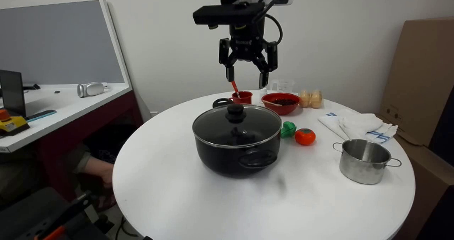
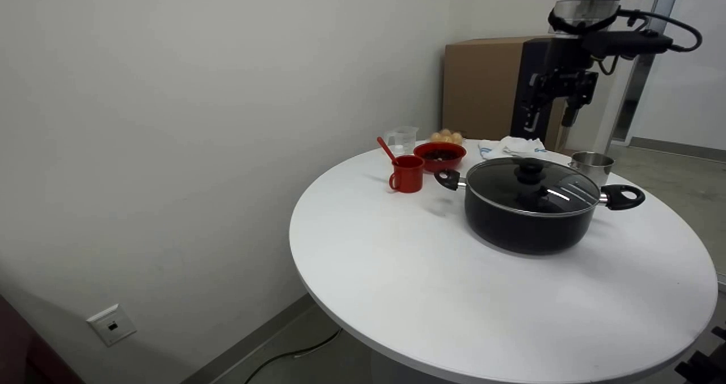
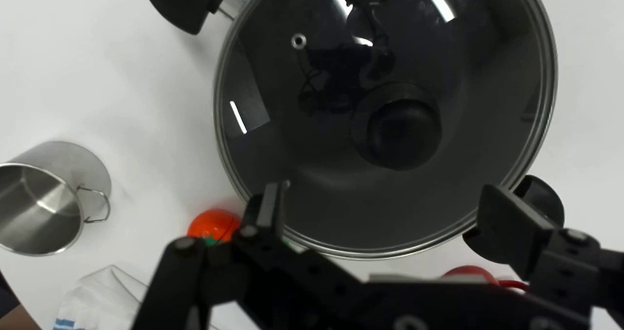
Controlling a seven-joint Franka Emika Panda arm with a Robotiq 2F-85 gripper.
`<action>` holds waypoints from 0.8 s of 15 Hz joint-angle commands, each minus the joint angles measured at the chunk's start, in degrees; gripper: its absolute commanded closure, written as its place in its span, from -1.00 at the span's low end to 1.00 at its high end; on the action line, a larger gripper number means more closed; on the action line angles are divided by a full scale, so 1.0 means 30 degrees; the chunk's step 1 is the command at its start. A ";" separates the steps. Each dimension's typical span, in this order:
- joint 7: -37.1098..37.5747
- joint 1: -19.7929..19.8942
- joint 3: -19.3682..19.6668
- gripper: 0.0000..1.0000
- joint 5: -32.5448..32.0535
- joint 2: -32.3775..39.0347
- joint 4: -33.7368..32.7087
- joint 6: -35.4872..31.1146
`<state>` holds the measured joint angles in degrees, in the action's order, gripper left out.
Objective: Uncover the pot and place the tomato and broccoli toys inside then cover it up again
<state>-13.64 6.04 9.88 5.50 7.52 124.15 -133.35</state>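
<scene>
The black pot stands on the white table with its glass lid on; the pot also shows in an exterior view. The lid's black knob is upright, and shows in the wrist view. The red tomato and the green broccoli lie beside the pot. The tomato shows in the wrist view; the broccoli is almost wholly behind a finger there. Both are hidden in an exterior view. My gripper is open and empty, above the pot and apart from the lid.
A red mug with a red handle sticking out, a red bowl with dark contents, eggs and a clear measuring cup stand behind the pot. A small steel pot, a white cloth and a cardboard box are also there.
</scene>
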 commanded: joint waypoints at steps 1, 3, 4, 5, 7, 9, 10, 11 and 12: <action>0.0043 0.0256 -0.0822 -1.00 0.0336 0.1776 -0.1536 0.0165; 0.0102 0.0266 -0.1165 -1.00 0.0317 0.2411 -0.1894 0.0357; 0.0159 0.0267 -0.1315 -1.00 0.0295 0.2678 -0.2060 0.0456; 0.0218 0.0274 -0.1463 -1.00 0.0331 0.2873 -0.2158 0.0626; 0.0590 0.0194 -0.1655 -1.00 0.0183 0.2981 -0.2013 0.0903; 0.1171 0.0089 -0.1697 -1.00 -0.0141 0.2962 -0.1765 0.1222; 0.1524 0.0009 -0.1659 -1.00 -0.0401 0.2870 -0.1597 0.1474; 0.1848 -0.0062 -0.1642 -1.00 -0.0591 0.2779 -0.1470 0.1696; 0.2091 -0.0128 -0.1609 -1.00 -0.0814 0.2621 -0.1289 0.1887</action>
<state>-10.33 5.93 5.19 4.94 16.33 119.72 -130.01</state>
